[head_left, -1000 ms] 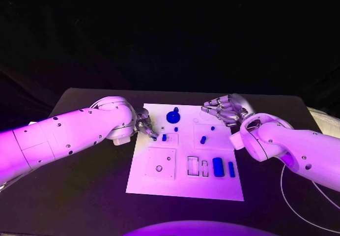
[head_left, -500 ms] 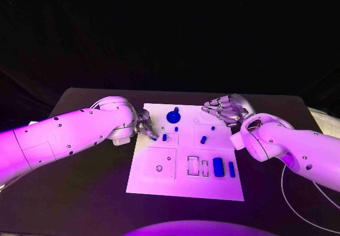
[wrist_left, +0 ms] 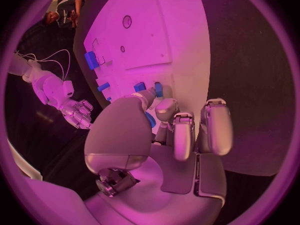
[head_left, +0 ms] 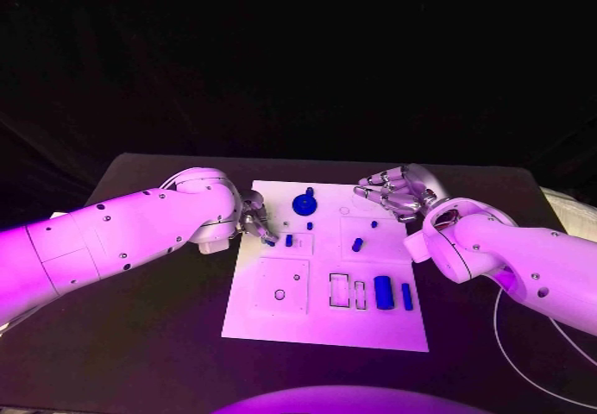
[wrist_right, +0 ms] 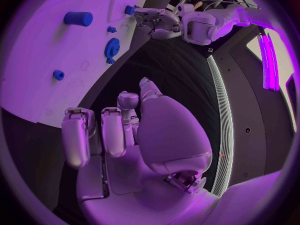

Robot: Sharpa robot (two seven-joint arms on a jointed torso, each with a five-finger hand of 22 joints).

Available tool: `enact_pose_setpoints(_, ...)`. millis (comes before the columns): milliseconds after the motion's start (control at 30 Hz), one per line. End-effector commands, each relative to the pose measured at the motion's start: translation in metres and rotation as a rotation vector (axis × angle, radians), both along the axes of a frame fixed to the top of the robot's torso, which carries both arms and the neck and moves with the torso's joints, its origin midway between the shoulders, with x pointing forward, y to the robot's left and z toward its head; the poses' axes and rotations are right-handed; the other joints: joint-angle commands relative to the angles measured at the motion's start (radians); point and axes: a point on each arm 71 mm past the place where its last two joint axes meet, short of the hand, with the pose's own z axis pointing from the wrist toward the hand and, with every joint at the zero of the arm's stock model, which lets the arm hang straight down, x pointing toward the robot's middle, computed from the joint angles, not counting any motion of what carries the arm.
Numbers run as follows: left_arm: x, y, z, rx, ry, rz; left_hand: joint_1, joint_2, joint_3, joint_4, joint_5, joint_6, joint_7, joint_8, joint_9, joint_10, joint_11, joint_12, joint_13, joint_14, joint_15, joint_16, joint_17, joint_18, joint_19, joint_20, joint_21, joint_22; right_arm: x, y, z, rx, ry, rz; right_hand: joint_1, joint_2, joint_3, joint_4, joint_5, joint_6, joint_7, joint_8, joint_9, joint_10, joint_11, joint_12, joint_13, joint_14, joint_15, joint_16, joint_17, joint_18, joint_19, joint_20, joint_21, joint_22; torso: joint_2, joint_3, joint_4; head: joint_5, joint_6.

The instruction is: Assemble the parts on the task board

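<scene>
Head view first. White task board (head_left: 326, 297) lying flat in the middle of the black table (head_left: 149, 328), long side running away from the robot. Blue gear (head_left: 304, 205) near the far edge, a short blue peg (head_left: 357, 245) mid-board, two upright blue blocks (head_left: 383, 292) side by side in the near right slots, empty rectangular cutouts just left of them. Left hand (head_left: 255, 220) at the board's left edge, fingertips down beside a small blue part (head_left: 287, 241); forearm covering most of the hand, so touching or apart, hard to say. Right hand (head_left: 396, 195) over the board's far right corner, fingers curled loosely, nothing between them.

Left wrist view now. Left hand (wrist_left: 159, 130) big in the middle, fingers bent forward side by side, thumb tucked across. A small blue part (wrist_left: 150, 119) peeking out right at thumb and fingertip, mostly covered; pinched or merely behind, cannot tell. More blue parts (wrist_left: 92, 60) standing along the board's (wrist_left: 150, 30) edge beyond. Right hand (wrist_left: 76, 112) small and distant, fingers spread.

Right wrist view. Right hand (wrist_right: 119, 130) empty, fingers gently bent and apart, hovering off the board's (wrist_right: 37, 60) edge over dark table. Blue cylinder (wrist_right: 78, 18), blue gear (wrist_right: 112, 48) and a small round peg (wrist_right: 59, 75) on the white surface. Left hand (wrist_right: 156, 21) far off at the board's other side, fingertips down next to a blue part (wrist_right: 129, 9), contact too small to judge.
</scene>
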Motion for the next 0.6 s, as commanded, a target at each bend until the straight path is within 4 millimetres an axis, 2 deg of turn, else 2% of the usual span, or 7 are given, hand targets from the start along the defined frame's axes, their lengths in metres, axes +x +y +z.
enact_pose_setpoints(33,-0.0039,-0.0043,-0.007,0.018,0.048,-0.023,-0.038,-0.006,0.005,0.0,0.001,0.017,-0.01,0.004,-0.002,0.006,0.001,0.003,-0.002,0.105,0.001,0.003,0.263,0.005,0.009,0.0,-0.004,0.1,-0.0007,0.0015,-0.0003,-0.003,0.002,0.018,0.0,0.01,-0.008,0.0,0.005,0.007,0.001,-0.003,0.001,-0.005,-0.001,0.0,0.0,0.04,-0.003,-0.005,0.0,0.008,-0.008,-0.001,-0.005,0.03,0.0,0.0,-0.001,-0.001,-0.001)
enact_pose_setpoints(267,-0.0019,-0.0059,-0.0089,0.044,0.052,-0.026,-0.094,-0.018,-0.043,0.028,0.001,0.026,-0.013,0.01,-0.004,0.009,-0.001,0.009,0.002,0.105,-0.002,0.003,0.263,0.004,0.013,-0.003,0.001,0.106,-0.0009,0.0014,-0.0001,-0.004,0.002,0.02,0.0,0.01,-0.008,0.0,0.005,0.007,0.001,-0.003,0.001,-0.005,-0.001,0.0,0.0,0.04,-0.003,-0.005,0.0,0.008,-0.008,-0.001,-0.005,0.03,0.0,0.001,-0.0002,-0.004,-0.002)
enact_pose_setpoints(600,-0.0013,-0.0075,-0.0092,0.056,0.049,-0.03,-0.113,-0.027,-0.077,0.033,0.001,0.035,-0.016,0.013,-0.006,0.015,-0.004,0.017,0.011,0.105,-0.004,0.003,0.263,0.003,0.016,-0.005,0.004,0.111,-0.0009,0.0014,-0.0002,-0.004,0.002,0.021,0.0,0.01,-0.008,0.0,0.005,0.007,0.001,-0.003,0.001,-0.005,-0.001,0.0,0.0,0.04,-0.003,-0.005,0.0,0.008,-0.008,-0.001,-0.005,0.03,0.0,0.0006,0.0001,-0.007,-0.004)
